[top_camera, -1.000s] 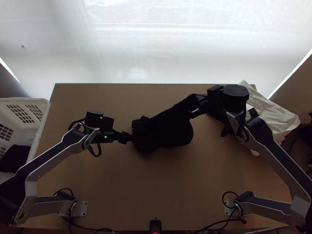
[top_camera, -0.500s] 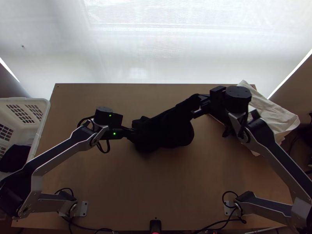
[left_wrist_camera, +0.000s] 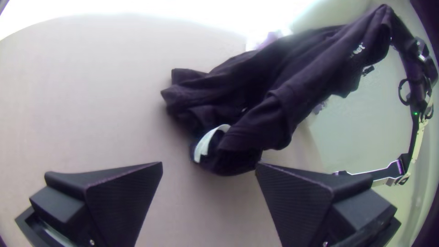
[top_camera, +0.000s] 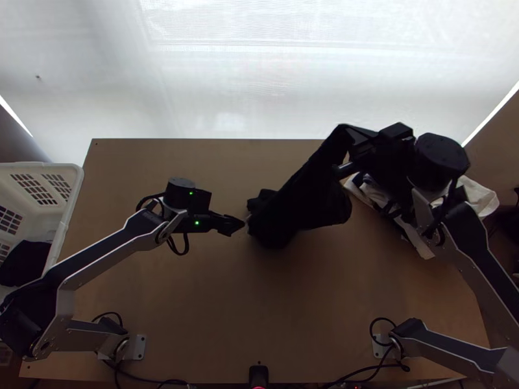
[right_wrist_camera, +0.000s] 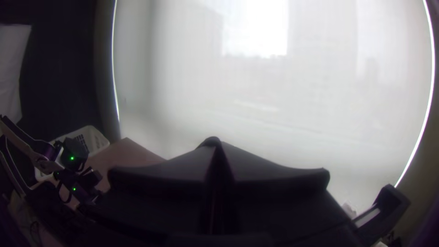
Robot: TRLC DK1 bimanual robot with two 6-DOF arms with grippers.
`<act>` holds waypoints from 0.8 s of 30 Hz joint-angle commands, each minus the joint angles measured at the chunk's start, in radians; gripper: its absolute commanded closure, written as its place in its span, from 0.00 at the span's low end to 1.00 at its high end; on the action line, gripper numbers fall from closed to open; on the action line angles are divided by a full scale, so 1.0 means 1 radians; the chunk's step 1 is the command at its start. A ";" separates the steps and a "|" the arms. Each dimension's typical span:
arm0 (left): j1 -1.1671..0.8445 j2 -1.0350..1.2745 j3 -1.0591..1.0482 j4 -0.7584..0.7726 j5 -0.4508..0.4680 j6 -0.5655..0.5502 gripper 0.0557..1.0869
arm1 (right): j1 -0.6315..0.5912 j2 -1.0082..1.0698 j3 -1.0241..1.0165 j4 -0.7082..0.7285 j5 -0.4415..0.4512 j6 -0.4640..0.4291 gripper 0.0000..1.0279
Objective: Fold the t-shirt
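My right gripper grasps the top end of a black T-shirt above the light wooden table, its fingers clenched together with a fold of dark cloth between the tips in the right wrist view. The shirt slopes from my grasp down toward the middle of the table, its upper part drawn out in long folds, its lower end bunched; near that end, in the left wrist view, shows a white strip, and up toward my grasp a small patch of pale lettering. Near my right gripper, on the side away from the shirt, a rumpled pale cloth lies at the table's far right corner, partly beneath my arm. At the shirt's bunched end, my left gripper is released, its two black fingers spread wide apart and pointing toward the fabric; whether a tip touches it I cannot tell. A white blind spans the background behind the table's far edge. Farthest from my right gripper, past my left, a white basket holds dark cloth.
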 commanded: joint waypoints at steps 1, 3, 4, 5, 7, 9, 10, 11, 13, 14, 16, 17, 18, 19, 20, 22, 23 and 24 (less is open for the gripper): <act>-0.027 0.011 -0.001 -0.001 0.000 -0.009 0.04 | 0.005 -0.022 0.026 0.084 0.005 -0.026 0.97; -0.030 0.014 -0.004 -0.002 0.000 -0.015 0.04 | 0.043 -0.036 0.035 0.086 0.006 -0.028 0.97; -0.031 0.014 -0.007 -0.002 0.002 -0.016 0.04 | 0.072 -0.043 0.041 0.086 0.006 -0.028 0.97; -0.031 0.014 -0.010 -0.002 0.000 -0.016 0.04 | 0.104 -0.053 0.047 0.086 0.006 -0.028 0.97; -0.030 0.014 -0.015 -0.002 0.000 -0.016 0.04 | 0.169 -0.074 0.058 0.090 0.006 -0.026 0.97; -0.025 0.014 -0.015 -0.001 0.000 -0.016 0.04 | 0.201 -0.089 0.061 0.123 0.006 -0.026 0.97; -0.020 0.014 -0.015 0.001 -0.001 -0.018 0.04 | 0.215 -0.091 0.063 0.144 0.006 -0.026 0.97; -0.016 0.017 -0.015 0.004 -0.001 -0.022 0.04 | 0.224 -0.091 0.069 0.165 0.006 -0.024 0.97; 0.003 0.025 -0.011 0.010 -0.008 -0.022 0.04 | 0.239 -0.069 0.102 0.185 0.006 -0.026 0.97; 0.015 0.027 -0.011 0.016 -0.009 -0.024 0.04 | 0.246 -0.053 0.124 0.193 0.005 -0.026 0.97; 0.052 0.025 -0.008 0.030 -0.009 -0.038 0.04 | 0.282 -0.022 0.168 0.204 0.002 -0.029 0.97; 0.072 0.020 -0.004 0.036 -0.011 -0.047 0.04 | 0.313 -0.007 0.187 0.204 0.000 -0.037 0.97; 0.095 0.013 0.001 0.042 -0.011 -0.055 0.04 | 0.334 0.004 0.204 0.205 -0.003 -0.041 0.97; 0.121 0.001 0.007 0.049 -0.015 -0.061 0.04 | 0.354 0.015 0.219 0.205 -0.009 -0.041 0.97; 0.148 -0.009 0.016 0.049 -0.021 -0.072 0.04 | 0.377 0.021 0.230 0.207 -0.014 -0.043 0.97; 0.200 -0.032 0.033 0.053 -0.052 -0.090 0.04 | 0.430 0.029 0.237 0.216 -0.015 -0.052 0.97; 0.223 -0.041 0.041 0.058 -0.071 -0.096 0.04 | 0.454 0.030 0.239 0.216 -0.015 -0.051 0.97; 0.246 -0.052 0.045 0.059 -0.086 -0.102 0.04 | 0.471 0.030 0.234 0.215 -0.015 -0.051 0.97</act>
